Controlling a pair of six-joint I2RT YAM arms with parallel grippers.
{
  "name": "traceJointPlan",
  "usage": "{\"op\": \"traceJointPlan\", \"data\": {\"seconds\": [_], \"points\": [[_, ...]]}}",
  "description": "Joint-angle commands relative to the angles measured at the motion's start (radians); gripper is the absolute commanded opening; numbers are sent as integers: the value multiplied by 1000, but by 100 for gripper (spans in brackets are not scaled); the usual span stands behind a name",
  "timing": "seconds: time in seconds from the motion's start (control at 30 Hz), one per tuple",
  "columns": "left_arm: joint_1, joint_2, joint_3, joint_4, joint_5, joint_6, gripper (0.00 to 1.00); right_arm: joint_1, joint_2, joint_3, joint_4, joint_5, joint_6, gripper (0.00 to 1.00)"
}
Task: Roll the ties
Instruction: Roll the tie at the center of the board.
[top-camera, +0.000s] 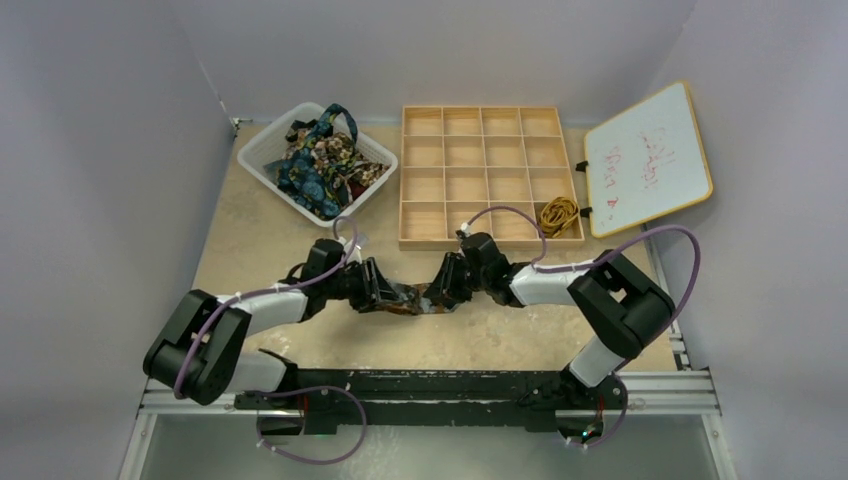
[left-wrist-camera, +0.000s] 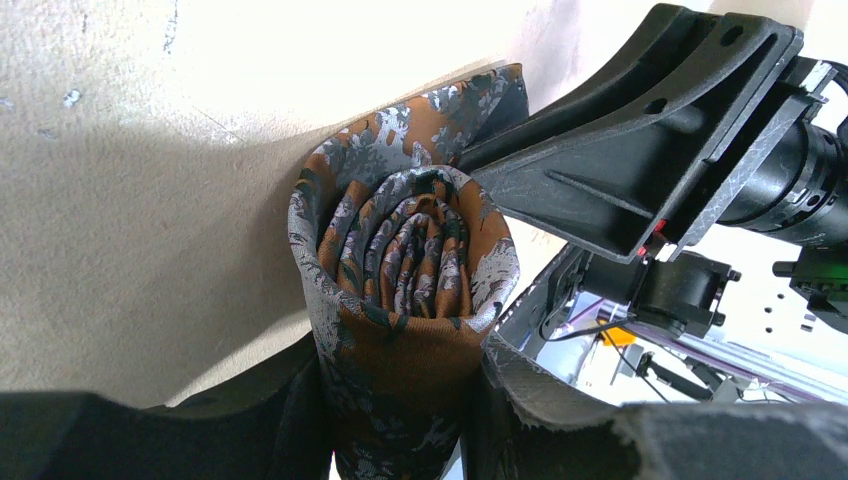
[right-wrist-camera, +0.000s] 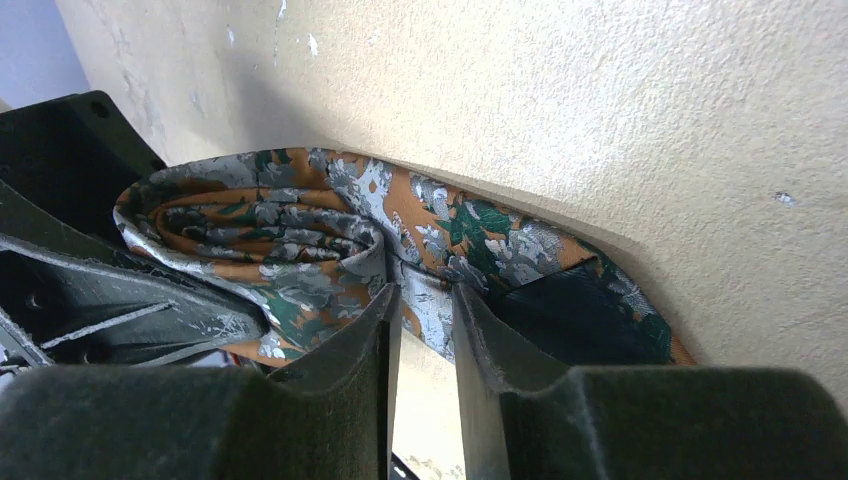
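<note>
A brown tie with orange-grey blotches (top-camera: 410, 297) lies between both grippers at the table's middle. In the left wrist view most of it is a tight upright roll (left-wrist-camera: 410, 260), and my left gripper (left-wrist-camera: 400, 355) is shut on the roll's sides. The loose tail (right-wrist-camera: 520, 250) runs off along the table. My right gripper (right-wrist-camera: 425, 300) is nearly closed, its tips a little apart over that tail beside the roll (right-wrist-camera: 260, 235). From above, the left gripper (top-camera: 385, 290) and right gripper (top-camera: 440, 285) face each other. More ties (top-camera: 320, 160) are heaped in a white basket (top-camera: 262, 160).
A wooden compartment tray (top-camera: 403, 180) stands at the back, with a gold-yellow tie (top-camera: 558, 212) coiled in its near right cell. A whiteboard (top-camera: 648, 160) leans at the right. The right arm's finger (left-wrist-camera: 620, 130) sits close beside the roll.
</note>
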Motion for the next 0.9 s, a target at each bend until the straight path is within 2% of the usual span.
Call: {"op": "traceJointPlan", "data": {"seconds": [0.0,0.33,0.53,0.87], "points": [[-4,-56,-30,73,-28,-61,39,0,19,4,-70,30,-23,29],[-4,-124,-54,7,-137,-99,40,1,-12,-36,-109,-7,11,26],[-3,-125,-55,9,-148,-102,43,1,14,-35,-108,-46,11,26],[-2,-98,6,-108,-173,31,41,1,-1,-2,-122,-52,-23,26]]}}
